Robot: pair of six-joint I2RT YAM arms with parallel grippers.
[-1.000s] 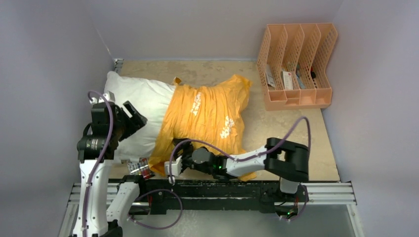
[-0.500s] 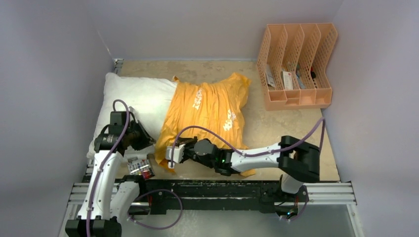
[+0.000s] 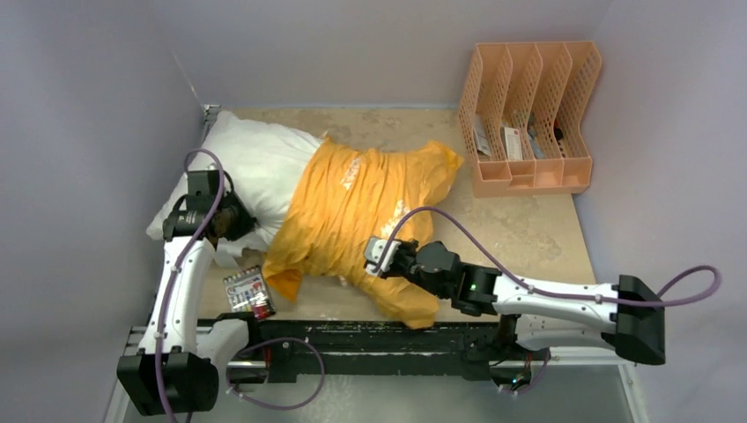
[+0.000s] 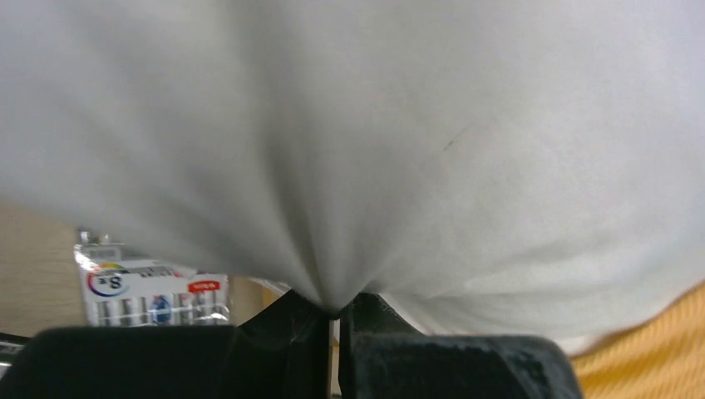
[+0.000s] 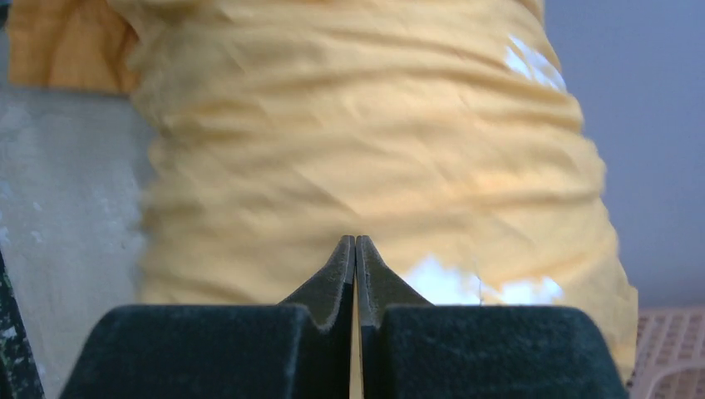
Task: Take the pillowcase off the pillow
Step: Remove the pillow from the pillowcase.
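The white pillow (image 3: 255, 159) lies at the back left, its right half inside the orange pillowcase (image 3: 361, 203). At the pillow's near left edge, my left gripper (image 3: 234, 220) is shut on a pinch of its white cloth. In the left wrist view that cloth (image 4: 374, 150) draws into folds that meet at the closed left gripper (image 4: 332, 309). My right gripper (image 3: 377, 256) rests over the pillowcase's near part. In the right wrist view the right gripper (image 5: 356, 241) is shut tip to tip. The orange pillowcase (image 5: 366, 150) fills the view behind it, with no fold visibly caught.
A peach file rack (image 3: 528, 115) stands at the back right. A small printed pack (image 3: 248, 293) lies by the left arm's base, and the pack (image 4: 150, 287) also shows under the pillow. Grey walls close in left, back and right. A black rail (image 3: 396, 339) runs along the near edge.
Both grippers have closed. The left one dropped onto the pillow's near left edge. The right arm swung right, from the pillowcase's near left corner to its middle. Pillow and pillowcase shifted slightly.
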